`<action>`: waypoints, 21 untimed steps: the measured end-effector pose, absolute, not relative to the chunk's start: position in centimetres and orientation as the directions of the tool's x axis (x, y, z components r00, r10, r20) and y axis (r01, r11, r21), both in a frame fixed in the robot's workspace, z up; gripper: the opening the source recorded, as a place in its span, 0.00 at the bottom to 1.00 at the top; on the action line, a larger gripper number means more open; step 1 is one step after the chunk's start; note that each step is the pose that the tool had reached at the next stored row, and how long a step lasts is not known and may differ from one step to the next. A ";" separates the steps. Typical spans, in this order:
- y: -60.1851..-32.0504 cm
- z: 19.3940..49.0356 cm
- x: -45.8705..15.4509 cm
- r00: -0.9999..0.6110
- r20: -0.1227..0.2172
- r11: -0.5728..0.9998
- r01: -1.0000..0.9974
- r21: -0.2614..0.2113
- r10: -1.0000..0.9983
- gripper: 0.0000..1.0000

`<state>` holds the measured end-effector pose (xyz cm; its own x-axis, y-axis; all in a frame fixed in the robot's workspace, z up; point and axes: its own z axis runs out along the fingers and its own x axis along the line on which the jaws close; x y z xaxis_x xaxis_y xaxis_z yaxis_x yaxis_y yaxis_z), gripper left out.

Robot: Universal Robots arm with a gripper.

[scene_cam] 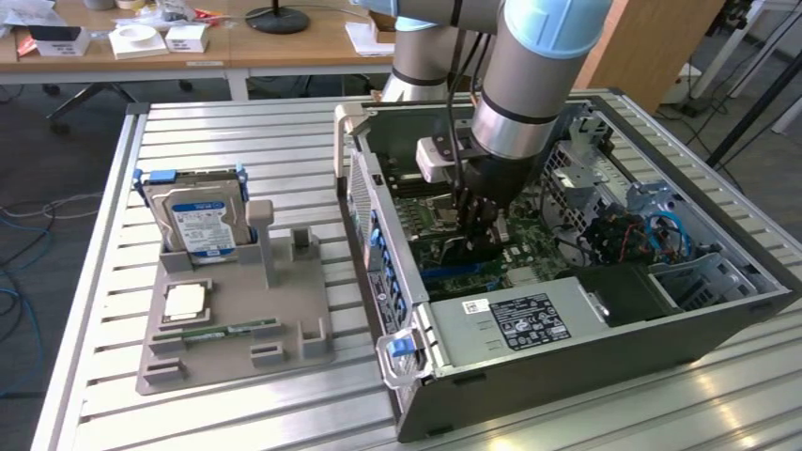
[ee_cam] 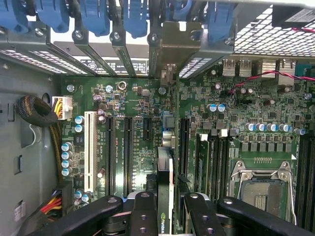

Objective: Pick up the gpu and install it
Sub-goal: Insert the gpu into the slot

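Claw: I see my gripper (ee_cam: 167, 209) low inside the computer case (scene_cam: 551, 376), its fingers (ee_cam: 142, 211) clamped on the gpu from both sides.
Gpu: the gpu (ee_cam: 165, 167) stands on edge between those fingers and runs away from them towards the case's rear wall.
Board: the motherboard (ee_cam: 133, 98) lies just behind the card, with long black slots on either side. I cannot tell whether the card's edge is in a slot.
Rear wall: blue latches (ee_cam: 98, 14) line it.
Outside: on the exterior view's left, well apart, a grey holder (scene_cam: 288, 310) carries the upright hard drive (scene_cam: 201, 221) and a flat RAM stick (scene_cam: 232, 331).
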<state>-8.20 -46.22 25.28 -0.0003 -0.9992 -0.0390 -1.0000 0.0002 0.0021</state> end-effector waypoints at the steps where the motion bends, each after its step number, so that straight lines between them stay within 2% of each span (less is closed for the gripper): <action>1: -46.2 25.3 -8.2 0.000 -0.039 0.000 -1.000 0.002 -0.999 0.26; 21: -46.2 25.4 -8.2 -0.010 -0.035 0.010 -1.000 0.002 -0.999 0.26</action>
